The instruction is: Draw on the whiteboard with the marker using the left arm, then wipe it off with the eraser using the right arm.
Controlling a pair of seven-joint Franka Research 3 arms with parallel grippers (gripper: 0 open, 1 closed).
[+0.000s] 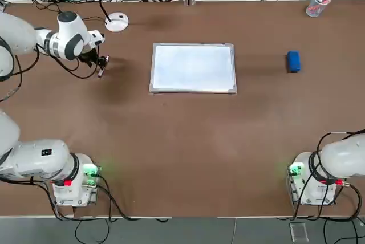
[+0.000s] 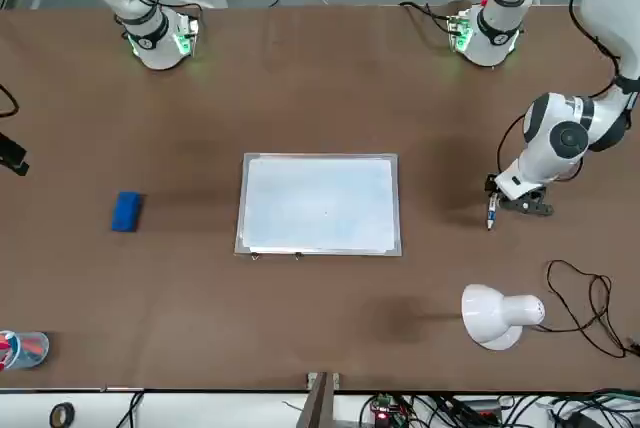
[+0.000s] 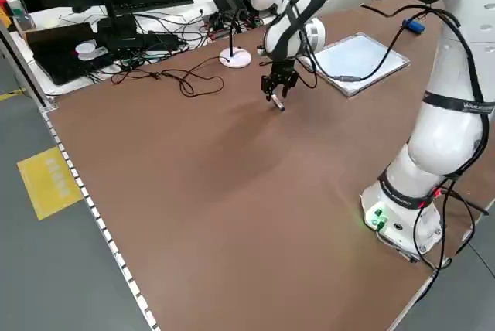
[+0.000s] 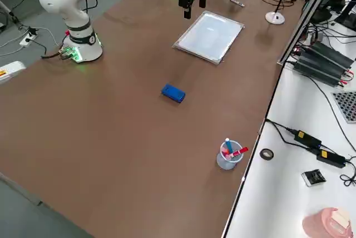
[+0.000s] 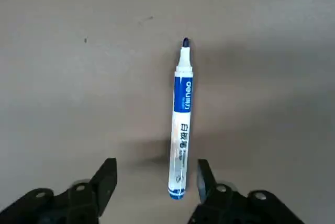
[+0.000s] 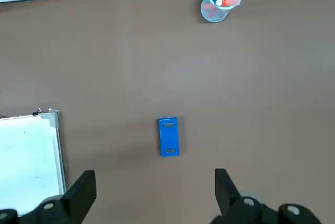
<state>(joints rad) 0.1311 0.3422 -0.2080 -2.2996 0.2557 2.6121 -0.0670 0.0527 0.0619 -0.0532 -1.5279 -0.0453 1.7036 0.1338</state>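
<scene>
Marker pickup, left of the whiteboard [image 1: 193,68]
Left gripper [image 5: 156,182]: jaws apart, marker [image 5: 180,124] between them on the table, ungripped. Centre the barrel, lower level, then close evenly. Right gripper [image 6: 155,182]: jaws apart, parked to the whiteboard's right; the eraser [image 1: 293,61] lies right of the whiteboard. Keep the marker tip clear of the fingers.

"What do the arms [image 1: 48,157] look like?"

"Glossy white shells, grey bands at the joints, black cables strapped along them."

"And the bases [image 1: 77,184]?"

"White, with green lights and red buttons."

"The tool [image 5: 153,185]?"

"Black, angular fingers with silvery screws."
</scene>
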